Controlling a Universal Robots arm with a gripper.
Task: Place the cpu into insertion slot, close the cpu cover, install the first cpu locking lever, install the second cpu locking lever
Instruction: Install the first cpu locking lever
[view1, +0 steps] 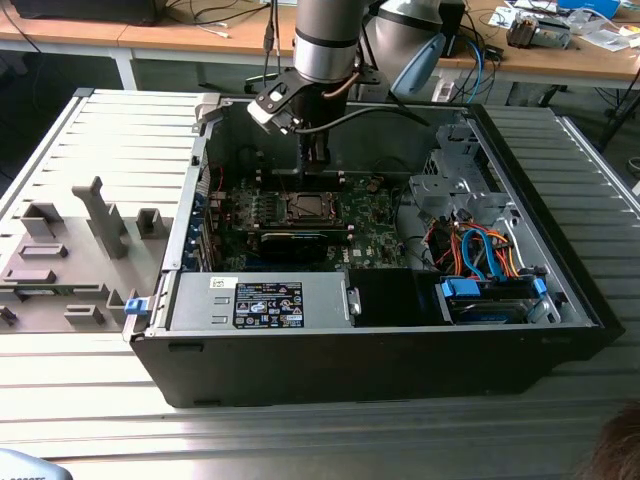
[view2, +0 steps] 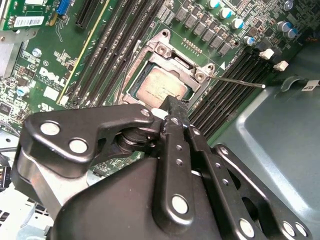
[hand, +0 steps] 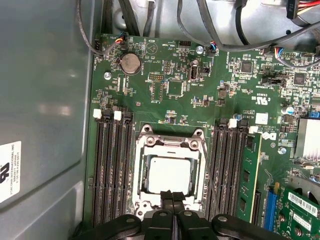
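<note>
The cpu (hand: 169, 172) (view2: 160, 87), a pale silver square, lies in the insertion slot (view1: 310, 207) on the green board inside the open computer case. The cpu cover (hand: 167, 145) (view2: 172, 55), a silver frame, lies flat around it. A thin wire locking lever (view2: 240, 81) (hand: 209, 172) sticks out from a corner of the socket over the memory slots. My gripper (hand: 172, 196) (view2: 172, 109) (view1: 312, 165) hangs just above the socket, shut with nothing between its black fingers, its tips at the near edge of the cover.
Black memory slots (hand: 112, 170) flank the socket on both sides. A green card (hand: 300, 210) stands beside them. Case walls (view1: 190, 215), a power supply (view1: 262, 302), cables (view1: 470, 250) and a blue drive bay (view1: 485, 298) surround the board. Grey fixture blocks (view1: 95, 215) stand at the exterior view's left.
</note>
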